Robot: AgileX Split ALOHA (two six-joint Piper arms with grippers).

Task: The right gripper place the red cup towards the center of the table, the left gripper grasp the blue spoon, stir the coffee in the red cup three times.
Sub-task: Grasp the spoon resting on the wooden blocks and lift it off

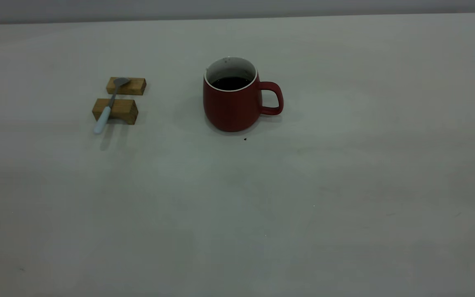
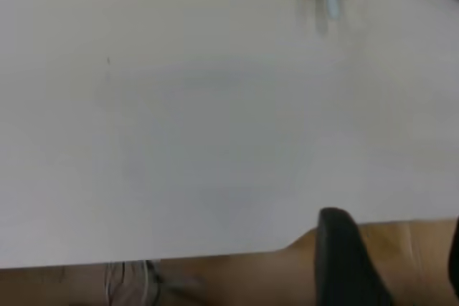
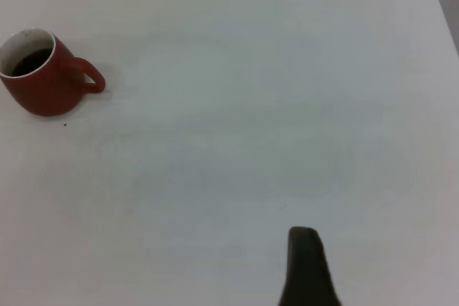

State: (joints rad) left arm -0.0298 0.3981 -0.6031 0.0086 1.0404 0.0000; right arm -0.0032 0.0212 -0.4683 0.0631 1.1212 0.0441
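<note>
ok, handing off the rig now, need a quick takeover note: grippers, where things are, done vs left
Left gripper: at the table's near edge, far from the spoon, holding nothing.
Right gripper: over bare table, well away from the cup, holding nothing.
Red cup: upright near the table's centre, handle toward the right arm's side, coffee inside.
Blue spoon: lying across two wooden blocks on the left arm's side of the cup, bowl on the far block.
Done: the cup looks placed. Whether stirring has happened cannot be told.
Left: possibly grasp spoon, stir three times.
</note>
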